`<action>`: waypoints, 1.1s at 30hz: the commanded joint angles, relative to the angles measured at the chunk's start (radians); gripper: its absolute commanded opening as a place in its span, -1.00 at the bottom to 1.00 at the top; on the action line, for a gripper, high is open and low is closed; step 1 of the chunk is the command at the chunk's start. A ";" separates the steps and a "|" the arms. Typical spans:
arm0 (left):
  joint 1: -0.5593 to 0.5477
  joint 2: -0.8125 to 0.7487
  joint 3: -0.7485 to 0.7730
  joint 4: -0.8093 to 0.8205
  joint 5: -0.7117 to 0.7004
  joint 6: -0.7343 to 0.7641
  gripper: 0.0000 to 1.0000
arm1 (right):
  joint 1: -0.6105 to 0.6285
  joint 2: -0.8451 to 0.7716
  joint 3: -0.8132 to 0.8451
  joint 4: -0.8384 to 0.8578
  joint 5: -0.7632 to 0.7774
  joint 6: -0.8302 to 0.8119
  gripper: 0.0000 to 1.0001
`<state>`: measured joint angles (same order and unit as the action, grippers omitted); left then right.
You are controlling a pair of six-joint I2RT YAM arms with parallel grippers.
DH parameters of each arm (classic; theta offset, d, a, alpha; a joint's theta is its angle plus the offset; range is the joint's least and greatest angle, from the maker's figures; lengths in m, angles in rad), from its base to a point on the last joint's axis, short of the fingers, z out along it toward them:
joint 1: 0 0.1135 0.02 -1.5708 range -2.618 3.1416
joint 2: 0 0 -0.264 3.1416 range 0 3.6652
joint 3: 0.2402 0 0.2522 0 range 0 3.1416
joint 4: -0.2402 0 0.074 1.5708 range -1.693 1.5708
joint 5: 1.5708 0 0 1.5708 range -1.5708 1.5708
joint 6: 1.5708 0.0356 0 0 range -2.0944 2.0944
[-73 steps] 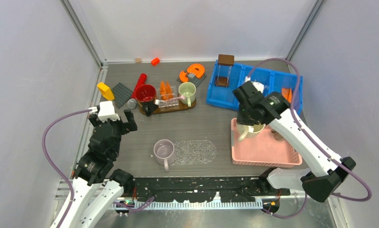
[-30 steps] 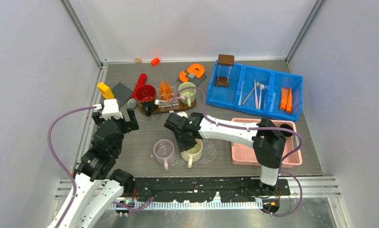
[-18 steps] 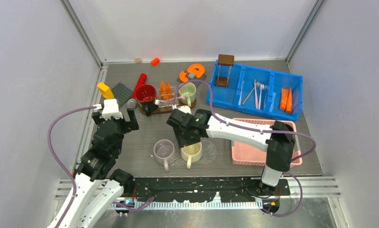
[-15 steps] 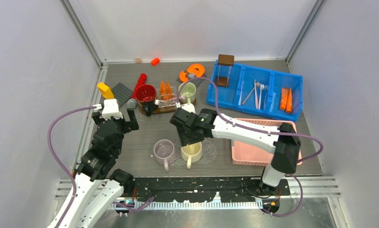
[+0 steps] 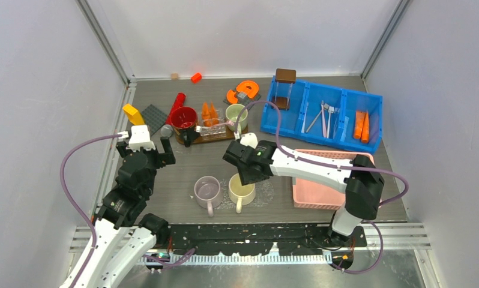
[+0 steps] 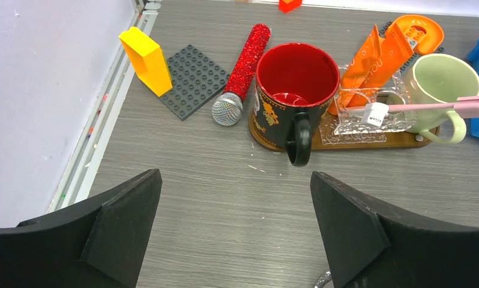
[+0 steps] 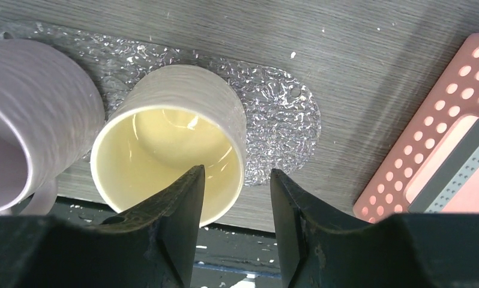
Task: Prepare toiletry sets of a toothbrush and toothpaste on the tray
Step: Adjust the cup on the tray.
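Grey table point(image 5: 189, 165) holds four mugs point(image 5: 241, 191); left tool point(image 6: 235, 175) spread wide, right tool point(image 7: 237, 173) parted, empty.

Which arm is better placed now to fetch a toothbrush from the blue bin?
Right. The right gripper hangs open over the cream mug, on the side of the blue bin where the toothbrushes lie. The left gripper, also open, is by the far left edge.
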<state>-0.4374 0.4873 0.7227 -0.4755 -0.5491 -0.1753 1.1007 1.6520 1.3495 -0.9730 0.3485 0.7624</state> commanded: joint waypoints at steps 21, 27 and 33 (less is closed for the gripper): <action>0.000 0.003 -0.002 0.046 -0.005 0.005 0.97 | 0.044 0.040 0.012 0.024 0.067 -0.123 -0.96; 0.000 0.004 -0.003 0.048 -0.003 0.005 0.97 | 0.062 0.065 0.035 0.036 0.049 -0.130 -0.98; 0.000 0.003 -0.002 0.048 -0.004 0.005 0.97 | 0.067 0.071 0.042 0.057 -0.002 -0.131 -0.99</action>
<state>-0.4374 0.4873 0.7227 -0.4751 -0.5488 -0.1753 1.1549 1.7267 1.3441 -0.9314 0.3836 0.6411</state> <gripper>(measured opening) 0.983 0.155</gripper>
